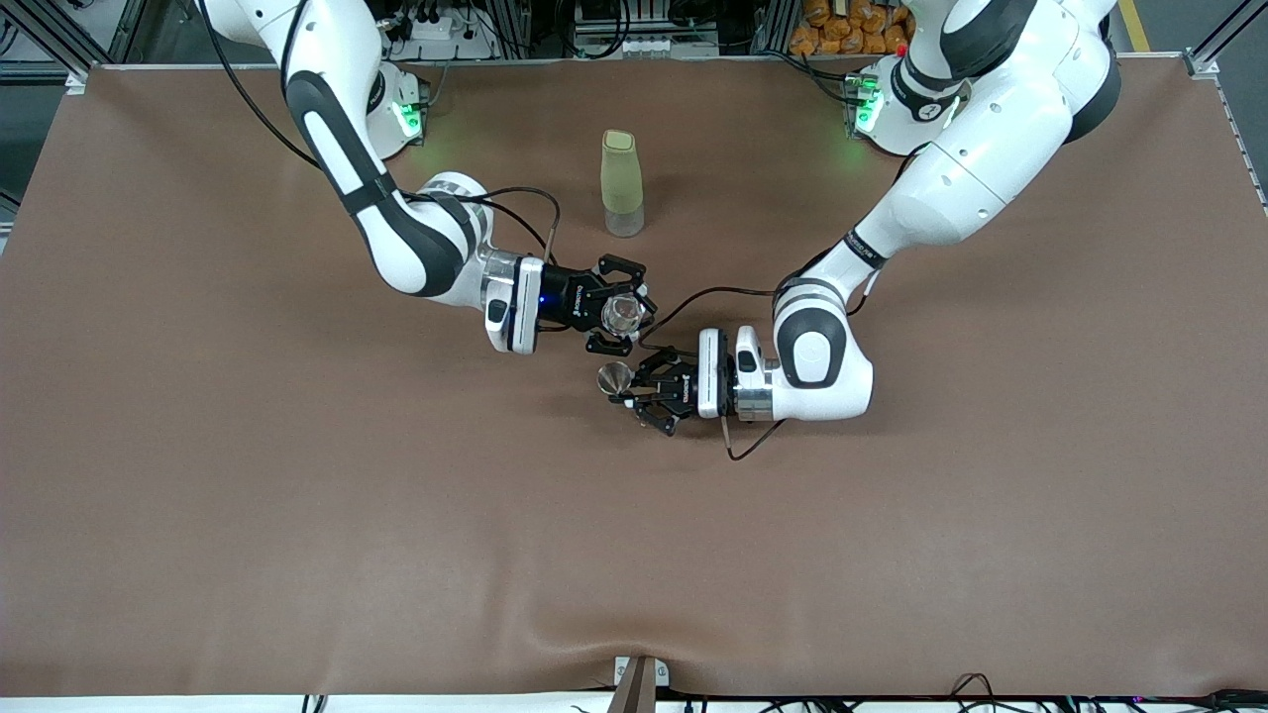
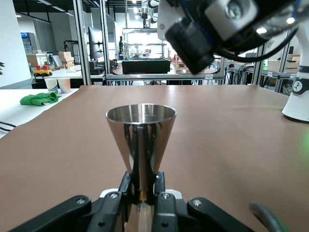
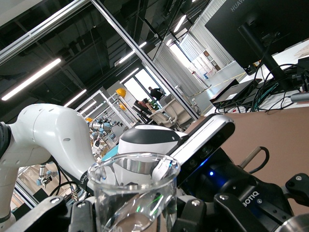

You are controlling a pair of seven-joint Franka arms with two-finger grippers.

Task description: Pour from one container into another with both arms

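My right gripper is shut on the small clear glass tumbler over the middle of the table. In the right wrist view the tumbler fills the space between the fingers, its rim uppermost. My left gripper is shut on the narrow waist of the silver steel jigger, right beside the tumbler. The jigger stands upright in the left wrist view, its open cone up, clamped at my left gripper. The right hand hangs just above it there.
A tall pale-green bottle with a clear base stands upright on the brown table mat, closer to the robots' bases than both grippers. A black cable loops under the left wrist.
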